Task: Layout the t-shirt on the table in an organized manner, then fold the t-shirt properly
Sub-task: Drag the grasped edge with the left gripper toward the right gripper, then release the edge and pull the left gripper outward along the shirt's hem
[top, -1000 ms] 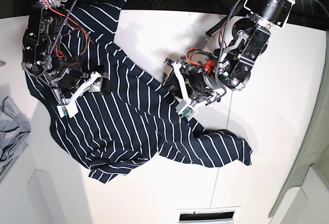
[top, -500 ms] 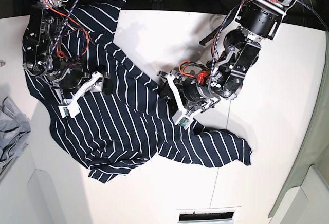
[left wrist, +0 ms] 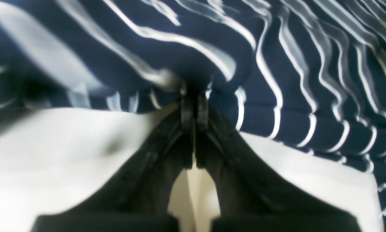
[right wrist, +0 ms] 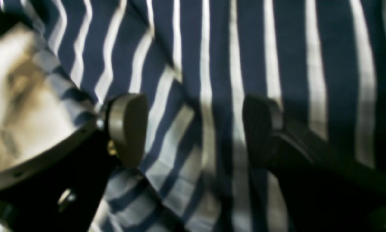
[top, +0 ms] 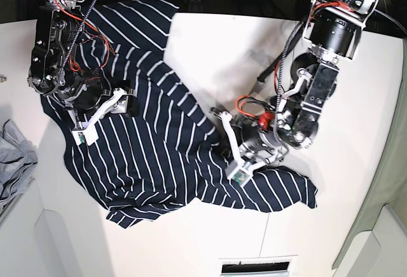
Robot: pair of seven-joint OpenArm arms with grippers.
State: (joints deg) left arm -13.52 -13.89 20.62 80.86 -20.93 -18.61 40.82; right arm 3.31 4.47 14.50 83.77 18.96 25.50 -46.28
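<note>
The dark navy t-shirt (top: 152, 156) with thin white stripes lies crumpled across the left half of the white table (top: 362, 131). One part runs over the far table edge and another spreads toward the front right. My left gripper (top: 224, 151) is at the shirt's right side. In the left wrist view the left gripper (left wrist: 193, 100) is shut on a fold of the shirt (left wrist: 276, 64) just above the table (left wrist: 51, 148). My right gripper (top: 121, 108) hovers over the shirt's left part. In the right wrist view the right gripper (right wrist: 194, 129) is open and empty above the striped fabric (right wrist: 212, 64).
A plain grey cloth (top: 13, 156) lies off the table's left edge. A pale grey-green panel (top: 381, 207) stands at the right. A thin dark seam (top: 267, 239) runs across the table to a slot (top: 257, 267) at the front edge.
My left gripper moved toward the front and slightly right, dragging the shirt with it. The far part of the shirt shifted right. The right arm barely moved.
</note>
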